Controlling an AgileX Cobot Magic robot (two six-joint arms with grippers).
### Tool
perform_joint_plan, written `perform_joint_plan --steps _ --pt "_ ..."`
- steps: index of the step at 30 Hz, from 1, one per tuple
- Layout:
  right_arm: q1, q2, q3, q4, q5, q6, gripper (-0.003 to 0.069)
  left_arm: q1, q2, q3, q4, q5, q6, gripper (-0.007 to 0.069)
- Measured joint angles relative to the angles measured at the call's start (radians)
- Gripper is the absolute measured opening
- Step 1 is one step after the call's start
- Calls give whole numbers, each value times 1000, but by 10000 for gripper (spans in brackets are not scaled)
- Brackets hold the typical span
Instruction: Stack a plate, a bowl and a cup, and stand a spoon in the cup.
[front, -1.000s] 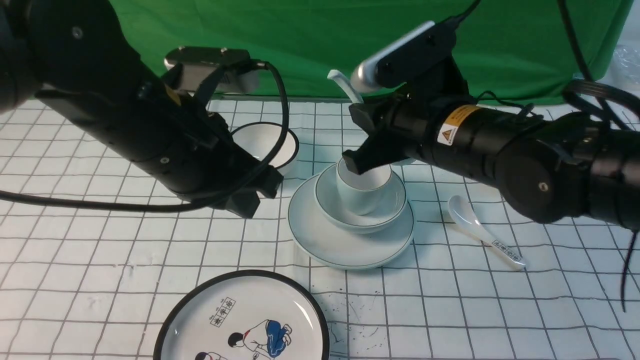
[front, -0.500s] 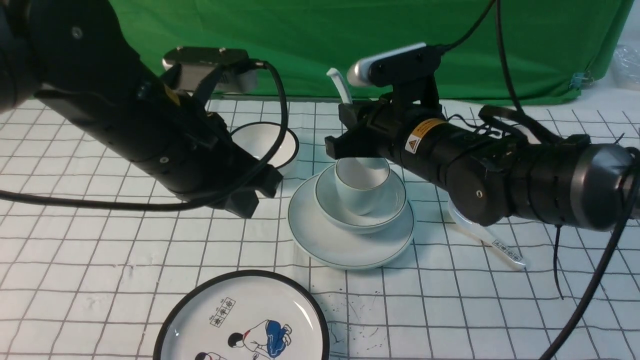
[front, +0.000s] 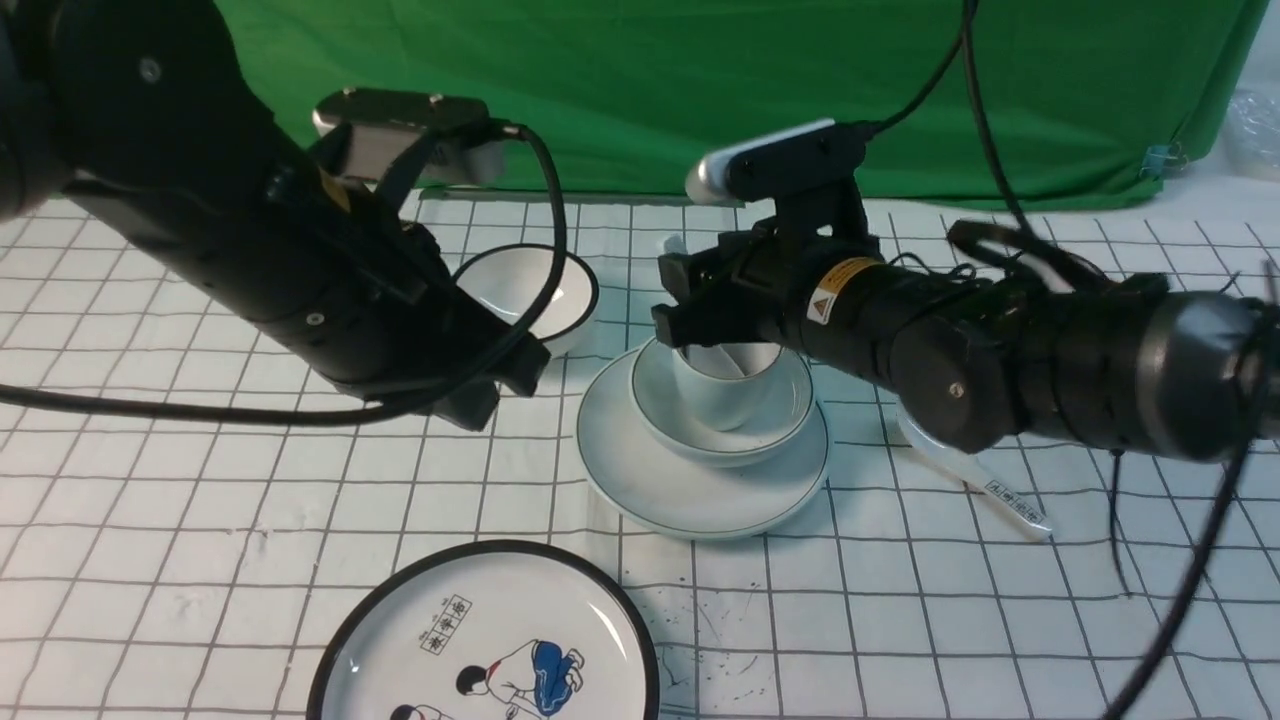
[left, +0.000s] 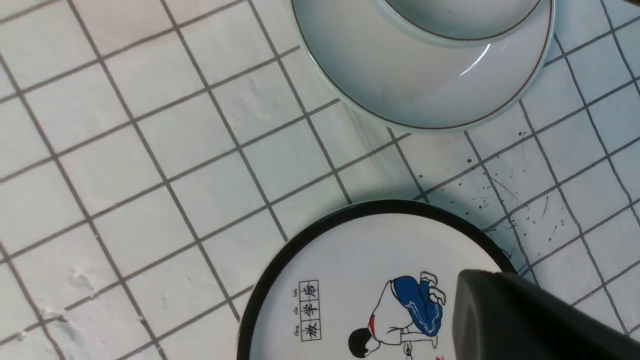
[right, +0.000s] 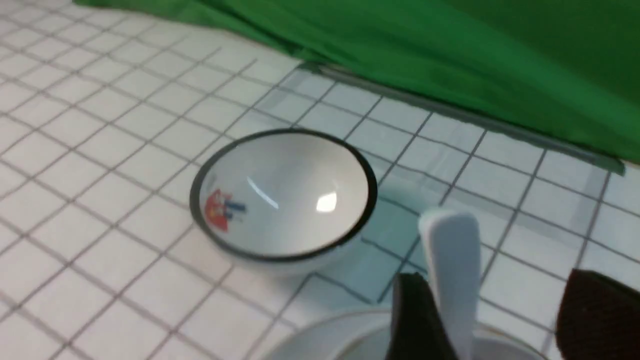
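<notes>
The plate (front: 640, 490) lies mid-frame in the front view. It carries the bowl (front: 780, 425), the cup (front: 715, 400) sits in the bowl, and the spoon (front: 728, 360) stands in the cup, handle leaning up and left. My right gripper (front: 680, 300) hangs just over the cup rim, jaws apart, with the handle close beside one finger. I judge this the final step, the release. Next I need a clean lift away without nudging the handle. My left gripper (front: 500, 385), centre left, is closed on nothing.
</notes>
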Motion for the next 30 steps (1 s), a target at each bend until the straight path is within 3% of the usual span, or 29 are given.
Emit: perform_joint_plan --steps 1,3,7,13,17,19,26,30 --pt "0 -71 0 0 89 -25 367 0 -29 2 12 -9 0 1" --pt "-2 -214 0 -4 265 -73 235 0 -93 2 30 -28 -2 1" --pt "-27 -510 2 -18 484 -96 57 0 -234 2 75 -47 -38 1" --pt "-80 -938 177 -54 525 -63 26 0 -504 52 157 -130 -110 1" --pt "-83 -1208 388 -54 441 -29 25 0 -701 178 164 -225 -135 1" --pt "-85 -1424 565 -54 347 -13 25 0 -876 342 169 -314 -138 1" --pt "-86 -1685 829 -54 121 18 36 0 -1126 668 145 -509 -212 1" --pt "-86 -1761 866 -54 40 34 85 0 -1210 811 153 -684 -228 1"
